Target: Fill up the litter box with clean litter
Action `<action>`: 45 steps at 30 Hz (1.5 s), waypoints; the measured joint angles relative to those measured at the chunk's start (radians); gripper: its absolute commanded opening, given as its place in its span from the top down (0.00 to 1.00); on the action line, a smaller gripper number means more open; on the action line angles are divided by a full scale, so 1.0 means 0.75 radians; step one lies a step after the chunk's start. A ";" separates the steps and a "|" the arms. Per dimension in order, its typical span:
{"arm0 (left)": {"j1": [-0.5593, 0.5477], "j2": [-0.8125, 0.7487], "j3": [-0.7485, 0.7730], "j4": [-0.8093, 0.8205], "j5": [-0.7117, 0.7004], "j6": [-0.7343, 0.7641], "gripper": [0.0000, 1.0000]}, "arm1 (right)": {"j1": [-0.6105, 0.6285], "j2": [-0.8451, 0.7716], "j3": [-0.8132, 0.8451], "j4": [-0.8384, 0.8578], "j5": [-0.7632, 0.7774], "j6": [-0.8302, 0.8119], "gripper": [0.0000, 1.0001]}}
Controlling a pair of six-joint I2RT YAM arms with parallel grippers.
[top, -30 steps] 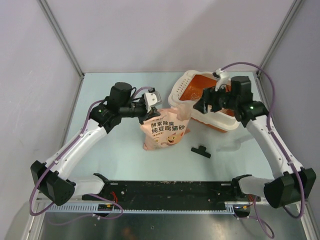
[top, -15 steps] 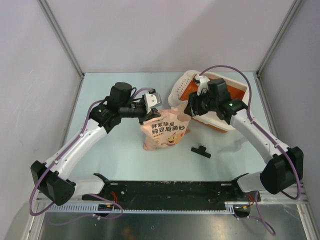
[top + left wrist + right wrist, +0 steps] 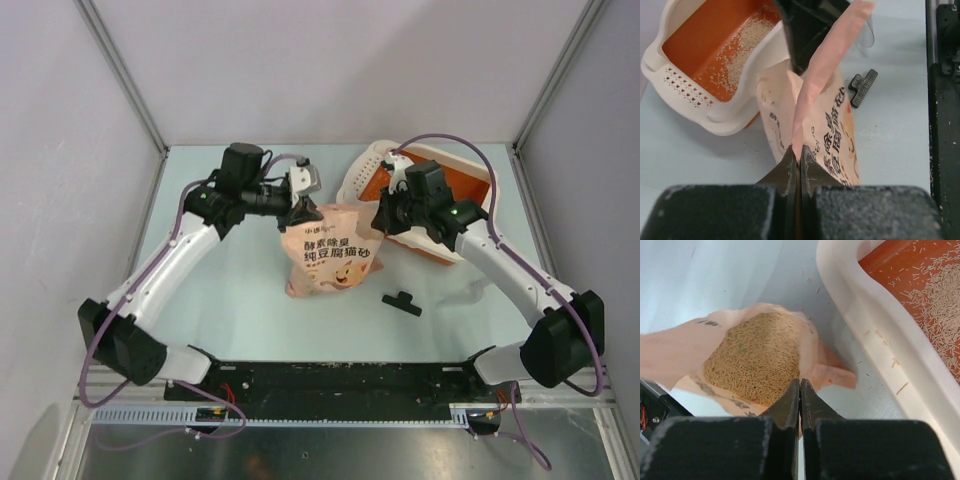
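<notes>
The pink bag [image 3: 330, 258] stands on the table, its mouth open. My left gripper [image 3: 299, 207] is shut on the bag's top left edge [image 3: 812, 85]. My right gripper [image 3: 384, 217] is shut on the top right rim [image 3: 812, 357]. In the right wrist view, beige litter [image 3: 760, 355] fills the open bag. The litter box [image 3: 362, 180] sits just right of the bag, cream outside and orange inside. A thin scatter of clean litter [image 3: 742, 42] lies on its floor, seen too in the right wrist view [image 3: 940, 295]. Its white rim [image 3: 875, 310] runs close beside the bag.
A black clip [image 3: 401, 301] lies on the table in front of the bag, also in the left wrist view [image 3: 863, 88]. Grey walls close in the table at the back and both sides. The black rail [image 3: 330, 382] runs along the near edge.
My right gripper moved left from over the litter box to the bag's top right corner and shut on it. My left gripper, still holding the bag, pulled its edge up and back a little.
</notes>
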 measured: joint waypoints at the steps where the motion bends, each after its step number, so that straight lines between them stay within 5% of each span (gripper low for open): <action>1: 0.024 0.047 0.052 -0.018 0.038 -0.012 1.00 | 0.001 -0.009 0.000 -0.007 0.001 0.004 1.00; 8: 0.058 0.122 0.108 0.001 0.148 -0.076 1.00 | 0.002 -0.053 0.000 -0.048 -0.031 0.016 0.99; 10: 0.045 0.089 0.051 0.035 0.161 -0.077 1.00 | 0.000 -0.052 0.000 -0.052 -0.054 0.017 0.80; 11: 0.041 0.065 0.020 0.055 0.165 -0.077 1.00 | -0.005 -0.052 0.000 -0.055 -0.074 0.018 0.56; 13: 0.034 0.017 -0.027 0.066 0.165 -0.077 1.00 | -0.033 -0.052 0.000 -0.052 -0.146 0.022 0.41; 17: 0.015 -0.062 -0.099 0.079 0.150 -0.078 1.00 | -0.209 -0.074 -0.002 -0.013 -0.401 -0.069 0.33; 23: 0.009 -0.110 -0.147 0.115 0.093 -0.093 1.00 | -0.434 -0.300 -0.130 0.046 -0.702 -0.369 0.29; 31: -0.007 -0.111 -0.147 0.128 0.048 -0.155 1.00 | -0.213 -0.477 -0.368 0.046 -0.810 -0.776 0.30; 45: -0.016 -0.123 -0.155 0.136 0.013 -0.172 1.00 | -0.129 -0.486 -0.476 0.181 -0.689 -0.837 0.31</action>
